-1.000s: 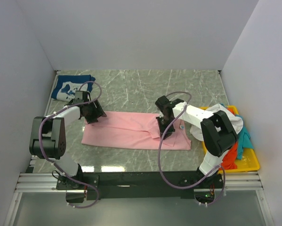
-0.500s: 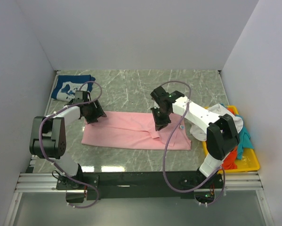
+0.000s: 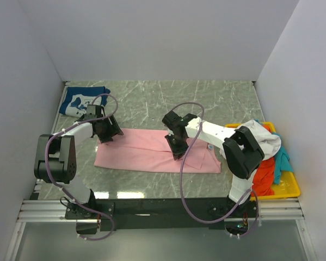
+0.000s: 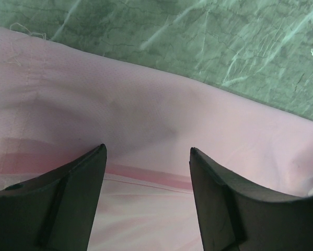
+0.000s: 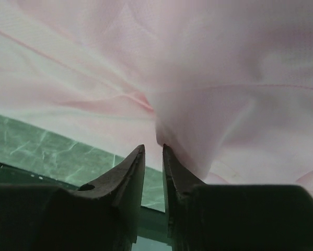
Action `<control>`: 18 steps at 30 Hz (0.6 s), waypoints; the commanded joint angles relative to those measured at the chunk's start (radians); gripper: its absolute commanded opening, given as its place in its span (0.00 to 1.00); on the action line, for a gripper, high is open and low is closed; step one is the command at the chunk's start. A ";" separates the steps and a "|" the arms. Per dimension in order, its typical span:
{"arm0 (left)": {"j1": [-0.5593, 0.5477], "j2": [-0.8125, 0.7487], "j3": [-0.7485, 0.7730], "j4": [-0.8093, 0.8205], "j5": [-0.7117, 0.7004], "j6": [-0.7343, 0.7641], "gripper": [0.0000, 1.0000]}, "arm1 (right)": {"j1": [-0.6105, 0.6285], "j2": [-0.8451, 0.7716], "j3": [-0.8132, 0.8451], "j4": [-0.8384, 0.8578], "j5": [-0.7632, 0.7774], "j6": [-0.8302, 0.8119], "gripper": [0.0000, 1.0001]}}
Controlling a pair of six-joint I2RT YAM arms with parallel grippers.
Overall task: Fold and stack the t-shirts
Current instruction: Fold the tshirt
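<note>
Green marble tabletop, white walls on three sides. The pink t-shirt lies flat as a long band across the middle, parallel to the near edge. The left gripper sits at the shirt's far-left corner, jaws spread wide over the cloth and holding nothing. The right gripper is over the band's middle, fingers nearly together and holding nothing, beside a raised pleat of pink fabric. The navy t-shirt lies at the far-left corner. The yellow tray at the right edge holds white, orange-red and teal tees, heaped.
</note>
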 commanded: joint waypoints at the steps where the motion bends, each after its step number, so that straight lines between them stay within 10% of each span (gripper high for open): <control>1: 0.000 -0.034 0.011 0.006 0.003 0.010 0.70 | -0.001 0.011 0.011 0.062 0.064 0.007 0.28; 18: 0.002 -0.048 -0.008 0.009 0.005 0.013 0.71 | -0.001 0.042 -0.070 0.116 0.113 0.036 0.25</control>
